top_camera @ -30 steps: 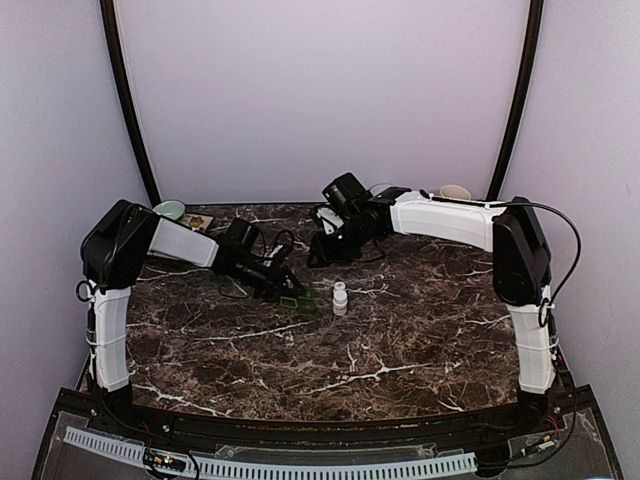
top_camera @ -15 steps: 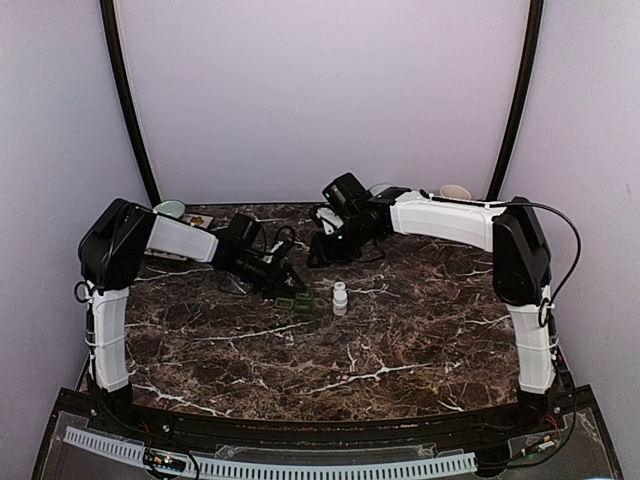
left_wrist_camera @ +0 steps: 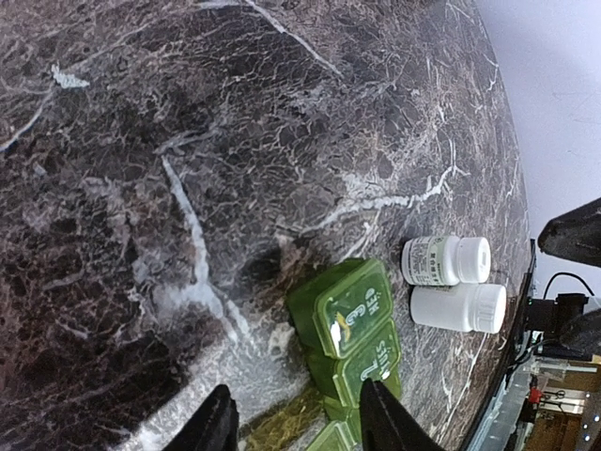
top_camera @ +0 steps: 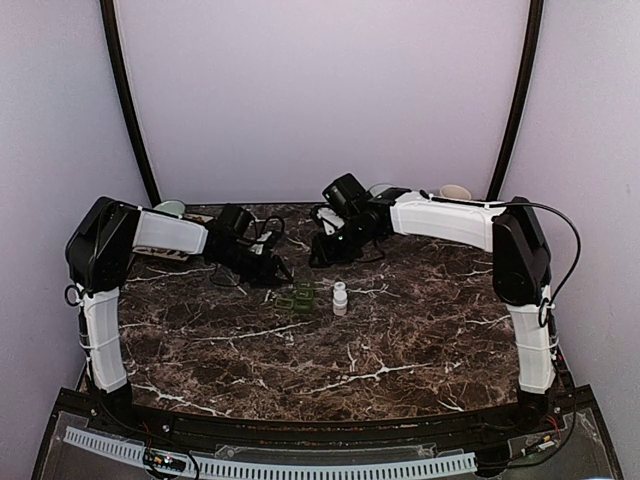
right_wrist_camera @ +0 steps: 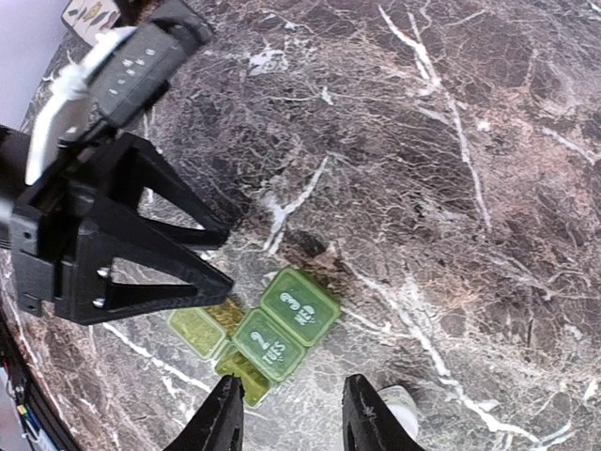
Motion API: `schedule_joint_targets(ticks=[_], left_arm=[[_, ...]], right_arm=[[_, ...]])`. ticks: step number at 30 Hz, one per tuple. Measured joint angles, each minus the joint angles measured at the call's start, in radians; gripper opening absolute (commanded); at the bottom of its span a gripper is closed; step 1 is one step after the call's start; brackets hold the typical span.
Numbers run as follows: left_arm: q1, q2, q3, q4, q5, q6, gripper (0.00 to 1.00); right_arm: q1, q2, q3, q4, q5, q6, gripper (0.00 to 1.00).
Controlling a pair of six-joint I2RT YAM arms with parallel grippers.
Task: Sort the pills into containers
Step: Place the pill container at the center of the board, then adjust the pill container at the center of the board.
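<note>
Green pill organizer (top_camera: pixel 297 298) lies just beside white bottle (top_camera: pixel 340 297) on marble table (top_camera: pixel 420 345)

It is a robot testing booth: plain lilac backdrop (top_camera: pixel 320 90), black frame poles (top_camera: pixel 124 100), left arm (top_camera: pixel 170 235) and right arm (top_camera: pixel 450 220) bolted at a marble table (top_camera: pixel 400 350).

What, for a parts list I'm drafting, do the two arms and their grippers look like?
Both the left arm and right arm have white shells with black joints. A black cable loops beside the right arm's elbow. The left gripper and right gripper have black fingers; the left's are open triangular frames.
</note>
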Motion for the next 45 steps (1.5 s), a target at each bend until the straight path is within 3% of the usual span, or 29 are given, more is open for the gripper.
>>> schedule_joint_targets(ticks=[13, 19, 32, 45], left_arm=[[0.000, -0.181, -0.031, -0.026, -0.139, -0.020, 0.42], [-0.017, -0.276, -0.077, -0.021, -0.182, -0.034, 0.34], [-0.048, -0.116, 0.001, -0.073, -0.232, -0.004, 0.16], [-0.051, 0.020, 0.106, -0.134, -0.241, 0.031, 0.10]], right_arm=[[0.000, -0.078, -0.089, -0.043, 0.135, -0.048, 0.36], [0.000, -0.147, -0.143, -0.059, 0.195, -0.060, 0.36], [0.007, -0.179, -0.193, -0.105, 0.294, -0.067, 0.36], [0.006, -0.193, -0.209, -0.110, 0.305, -0.066, 0.36]])
